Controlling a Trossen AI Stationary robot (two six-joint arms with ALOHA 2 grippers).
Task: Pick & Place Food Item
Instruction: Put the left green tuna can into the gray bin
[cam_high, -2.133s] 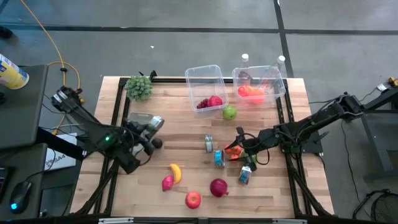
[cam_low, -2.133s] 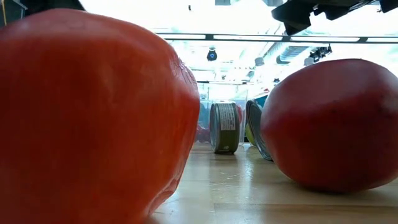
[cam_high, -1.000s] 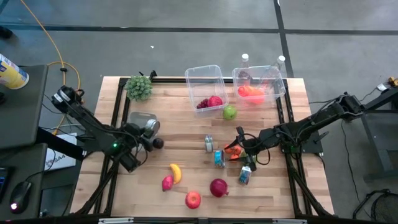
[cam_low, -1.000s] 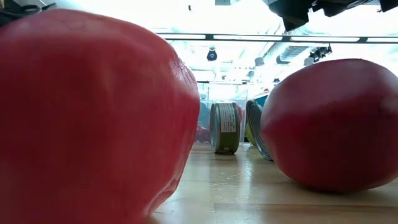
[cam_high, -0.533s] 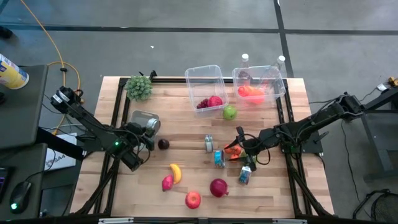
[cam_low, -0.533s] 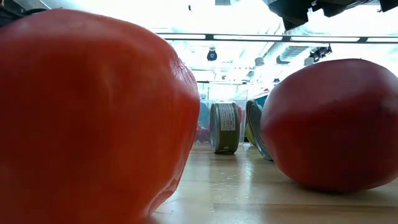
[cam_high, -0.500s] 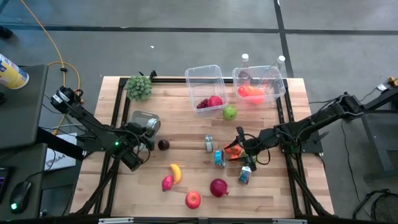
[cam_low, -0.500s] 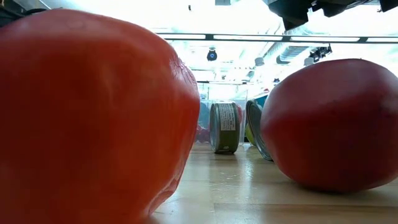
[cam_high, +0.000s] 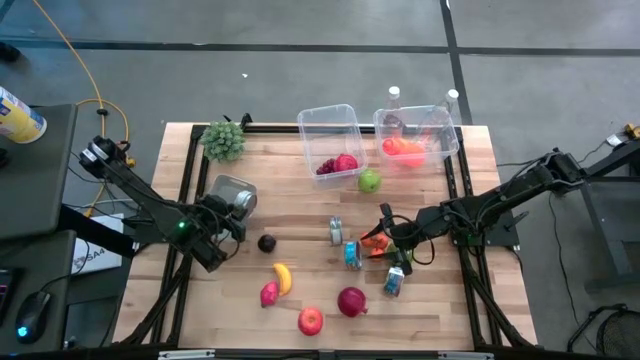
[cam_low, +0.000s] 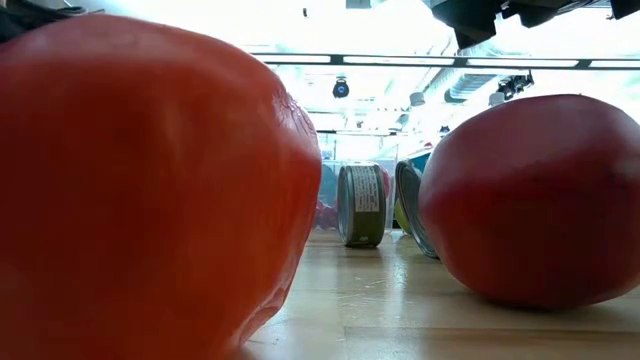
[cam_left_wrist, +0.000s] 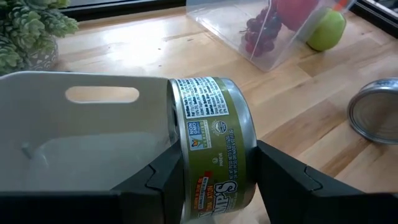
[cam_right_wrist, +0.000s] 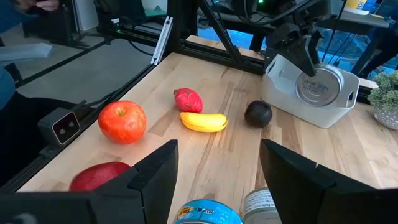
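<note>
My left gripper (cam_left_wrist: 216, 157) is at the table's left part, shut on a green-labelled can (cam_left_wrist: 211, 146) at the mouth of a grey-white bin (cam_left_wrist: 81, 137) that stands upright. The high view shows the can (cam_high: 241, 201) at the bin (cam_high: 222, 188). A dark plum (cam_high: 267, 243) lies loose on the wood just right of them. My right gripper (cam_right_wrist: 217, 186) is open near the table's middle, above two cans (cam_right_wrist: 208, 213) and beside an orange item (cam_high: 375, 243); I see it touching nothing. My left gripper pinches the can between its two fingers, one finger (cam_left_wrist: 158, 180) at each flat end, next to the rim (cam_left_wrist: 250, 146). The fingers come slanting down from the table's left side. The can lies on its side in the bin's mouth; whether it rests on the bin floor is hidden.
Banana (cam_high: 284, 278), pink dragon fruit (cam_high: 269, 294), red apple (cam_high: 311, 320) and a dark red fruit (cam_high: 351, 301) lie near the front edge. Two clear bins (cam_high: 333, 140) hold fruit at the far edge, with a green apple (cam_high: 369, 181) beside them. A small plant (cam_high: 224, 140) stands far left.
My left gripper has moved a little toward the table's left edge, carrying the can into the bin's mouth. The plum, which lay under the gripper, has rolled a short way toward the right and near edges and now lies uncovered.
</note>
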